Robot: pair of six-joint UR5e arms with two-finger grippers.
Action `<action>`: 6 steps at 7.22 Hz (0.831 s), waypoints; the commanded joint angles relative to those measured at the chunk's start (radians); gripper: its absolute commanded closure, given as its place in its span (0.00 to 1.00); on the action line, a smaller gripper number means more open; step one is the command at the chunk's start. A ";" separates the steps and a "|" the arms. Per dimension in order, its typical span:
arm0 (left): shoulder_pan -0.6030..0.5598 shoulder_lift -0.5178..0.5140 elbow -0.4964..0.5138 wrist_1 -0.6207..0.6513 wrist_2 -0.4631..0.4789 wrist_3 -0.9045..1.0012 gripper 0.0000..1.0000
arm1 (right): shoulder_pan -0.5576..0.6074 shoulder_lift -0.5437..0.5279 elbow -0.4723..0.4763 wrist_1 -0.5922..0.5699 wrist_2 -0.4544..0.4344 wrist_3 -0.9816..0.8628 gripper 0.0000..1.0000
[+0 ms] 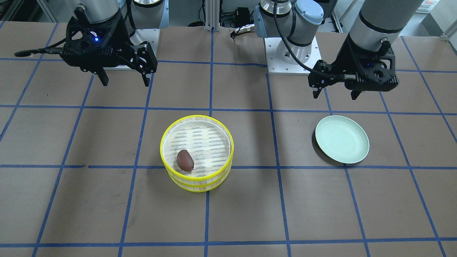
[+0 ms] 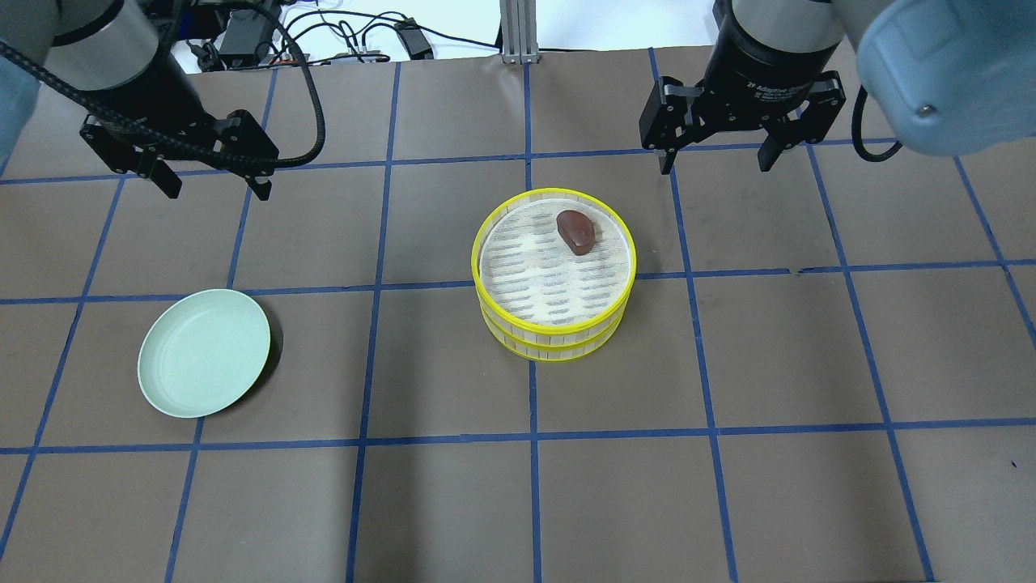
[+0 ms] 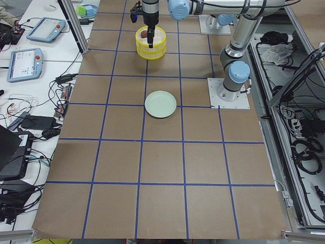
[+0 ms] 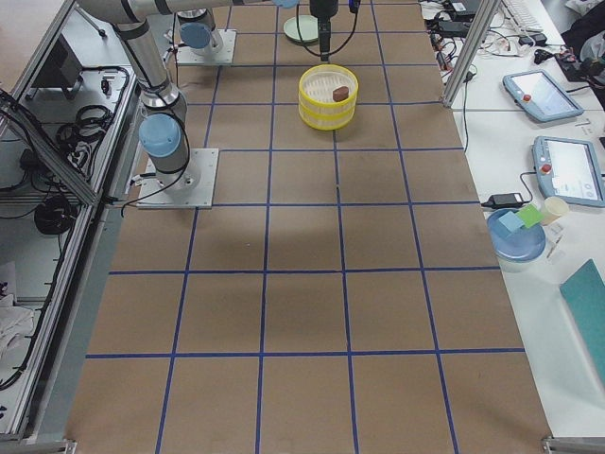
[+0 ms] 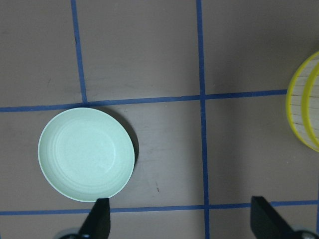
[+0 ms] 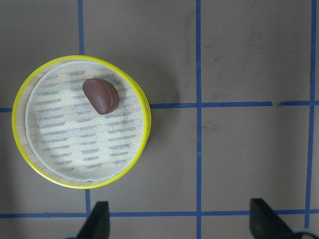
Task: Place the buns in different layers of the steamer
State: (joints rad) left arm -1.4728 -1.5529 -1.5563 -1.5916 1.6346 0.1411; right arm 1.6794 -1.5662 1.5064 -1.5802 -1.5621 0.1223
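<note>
Two steamer layers stand stacked in mid-table, the upper layer (image 2: 554, 194) on the lower layer (image 2: 558, 352); the stack also shows in the front view (image 1: 196, 117). The dark reddish-brown bun (image 2: 575, 231) lies on the upper layer's liner near its rim, also seen in the front view (image 1: 185, 160) and the right wrist view (image 6: 100, 96). The cream-white bun is not visible. My left gripper (image 2: 217, 193) is open and empty, raised beyond the pale green plate. My right gripper (image 2: 716, 168) is open and empty, raised beside the steamer's far right.
An empty pale green plate (image 2: 202, 353) lies on the robot's left side of the table, also in the left wrist view (image 5: 85, 154). Brown paper with blue tape lines covers the table. Tablets and cables lie on side benches.
</note>
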 commanded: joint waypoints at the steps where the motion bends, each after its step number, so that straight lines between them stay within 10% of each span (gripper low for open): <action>1: 0.009 0.054 -0.004 -0.040 0.062 0.000 0.00 | -0.001 0.000 0.000 -0.001 -0.001 -0.001 0.01; 6: -0.003 0.066 -0.011 -0.033 -0.082 -0.063 0.00 | 0.000 0.000 0.000 -0.001 -0.001 -0.003 0.01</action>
State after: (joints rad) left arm -1.4748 -1.4896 -1.5662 -1.6262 1.5657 0.0821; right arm 1.6796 -1.5661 1.5064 -1.5815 -1.5643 0.1197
